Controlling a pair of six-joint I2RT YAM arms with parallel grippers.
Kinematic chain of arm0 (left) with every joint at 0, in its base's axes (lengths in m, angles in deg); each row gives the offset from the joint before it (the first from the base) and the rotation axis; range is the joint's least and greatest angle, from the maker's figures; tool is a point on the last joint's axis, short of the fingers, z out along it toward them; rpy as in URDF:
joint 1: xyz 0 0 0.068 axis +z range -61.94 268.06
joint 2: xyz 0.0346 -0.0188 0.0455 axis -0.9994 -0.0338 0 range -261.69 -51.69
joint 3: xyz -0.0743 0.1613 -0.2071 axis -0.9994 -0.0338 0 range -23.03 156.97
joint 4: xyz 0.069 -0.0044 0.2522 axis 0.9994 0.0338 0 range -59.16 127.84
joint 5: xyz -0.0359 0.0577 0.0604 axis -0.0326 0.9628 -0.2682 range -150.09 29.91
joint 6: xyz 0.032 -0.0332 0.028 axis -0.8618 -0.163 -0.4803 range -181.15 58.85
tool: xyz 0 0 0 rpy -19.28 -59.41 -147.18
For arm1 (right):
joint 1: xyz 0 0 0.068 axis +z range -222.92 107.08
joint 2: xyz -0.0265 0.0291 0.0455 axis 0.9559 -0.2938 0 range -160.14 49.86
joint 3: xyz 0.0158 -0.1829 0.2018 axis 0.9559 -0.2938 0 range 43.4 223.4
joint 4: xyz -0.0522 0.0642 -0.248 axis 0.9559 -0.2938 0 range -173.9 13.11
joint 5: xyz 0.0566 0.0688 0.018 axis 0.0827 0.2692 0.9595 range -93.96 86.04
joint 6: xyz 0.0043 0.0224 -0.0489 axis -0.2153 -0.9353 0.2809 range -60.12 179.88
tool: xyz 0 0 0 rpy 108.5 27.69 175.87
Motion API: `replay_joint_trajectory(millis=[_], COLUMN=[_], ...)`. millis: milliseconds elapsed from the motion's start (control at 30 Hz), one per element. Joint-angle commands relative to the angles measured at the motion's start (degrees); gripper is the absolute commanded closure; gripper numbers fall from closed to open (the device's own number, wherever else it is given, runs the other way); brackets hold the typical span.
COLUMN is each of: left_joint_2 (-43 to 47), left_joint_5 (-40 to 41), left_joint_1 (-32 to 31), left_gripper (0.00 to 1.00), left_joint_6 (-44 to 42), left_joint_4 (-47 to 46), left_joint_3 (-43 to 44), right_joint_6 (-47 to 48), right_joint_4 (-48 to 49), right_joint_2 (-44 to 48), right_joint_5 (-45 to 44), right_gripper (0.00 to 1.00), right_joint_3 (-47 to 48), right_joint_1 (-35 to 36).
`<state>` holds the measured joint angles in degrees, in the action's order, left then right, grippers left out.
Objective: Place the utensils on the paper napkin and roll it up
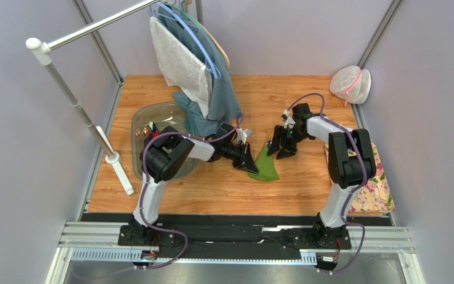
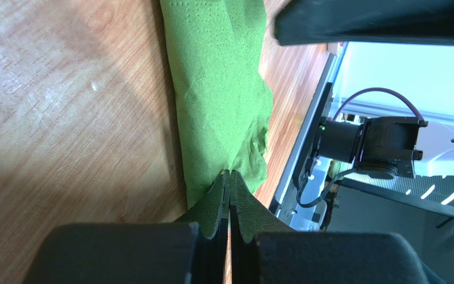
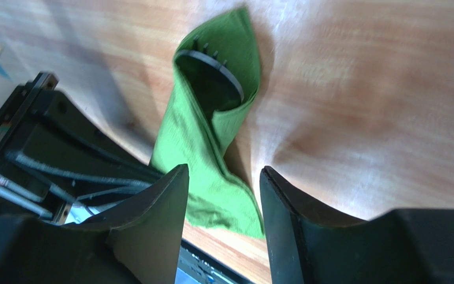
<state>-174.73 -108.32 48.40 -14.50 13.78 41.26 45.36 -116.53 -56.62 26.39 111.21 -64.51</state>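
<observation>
**Top external view.** The paper napkin (image 1: 265,165), rolled into a narrow green bundle, lies on the wooden tabletop (image 1: 223,192) to the right of the clear plastic tub (image 1: 152,107). The left gripper (image 1: 250,167) sits between the tub and the napkin, with its tips at the bundle's edge. The right gripper (image 1: 282,148) is on the side of the napkin away from the tub, close to the bundle's far end.

**Left wrist view.** The left gripper (image 2: 230,177) is clenched, fingers pressed flat together. Its tips meet one end of the napkin (image 2: 220,89). It cannot be told whether any paper is caught between them.

**Right wrist view.** The right gripper (image 3: 223,171) is released. Its jaws stand apart over one end of the napkin (image 3: 211,154) and grip nothing. Dark utensils (image 3: 208,59), with tines visible, show in the open mouth at the roll's other end.
</observation>
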Motion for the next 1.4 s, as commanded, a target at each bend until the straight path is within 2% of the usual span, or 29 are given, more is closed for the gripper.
replay_joint_trajectory(millis=[0,467,533,567,633,800,900,933,1000,1033,1133,1267,1367], left_joint_2=[-2.73,-2.55,-2.64,-2.55,-2.29,-0.36,2.45,4.11,6.92,8.07,12.73,18.79,22.84], left_joint_5=[6.22,6.39,6.48,6.48,6.48,7.36,7.88,8.23,8.76,9.55,11.4,13.59,15.7], left_joint_1=[0.28,0.28,0.29,0.37,0.37,0.28,0.37,0.37,0.29,0.28,0.37,0.37,0.72], left_gripper=[1.0,1.0,1.0,1.0,1.0,0.97,0.79,0.67,0.57,0.48,0.36,0.26,0.24], left_joint_6=[-1.92,-1.74,-1.74,-1.74,-2.0,-2.36,-2.18,-2.18,-2.7,-2.88,-4.81,-8.68,-11.58], left_joint_4=[4.14,3.61,3.61,3.7,3.61,3.44,1.86,1.42,1.41,1.5,3.25,6.24,8.79], left_joint_3=[-0.92,-0.48,-0.22,-0.13,0.04,-0.13,-1.27,-1.54,-2.06,-2.24,-3.21,-4.87,-6.02], right_joint_6=[-2.96,-4.11,-3.76,-3.5,-2.97,-2.09,-1.82,-1.82,-2.0,-2.09,-1.83,-1.04,0.1], right_joint_4=[4.39,6.86,6.16,6.06,5.62,6.32,7.99,8.34,9.4,9.93,10.9,11.6,11.43], right_joint_2=[-2.5,-11.21,-12.0,-12.09,-11.74,-9.72,-7.44,-6.91,-5.33,-4.8,-2.95,-0.32,0.3], right_joint_5=[-0.91,-2.14,-2.4,-2.05,-1.26,2.6,5.76,6.56,8.14,8.76,10.69,12.89,13.15], right_gripper=[0.5,0.63,0.73,0.85,0.99,1.0,1.0,1.0,1.0,1.0,1.0,1.0,1.0], right_joint_3=[1.09,2.32,2.85,2.85,3.11,3.03,2.41,2.5,2.68,2.68,2.85,2.68,2.59], right_joint_1=[1.0,1.53,1.44,1.44,1.44,1.09,0.74,0.56,0.39,0.3,0.03,-0.05,-0.05])
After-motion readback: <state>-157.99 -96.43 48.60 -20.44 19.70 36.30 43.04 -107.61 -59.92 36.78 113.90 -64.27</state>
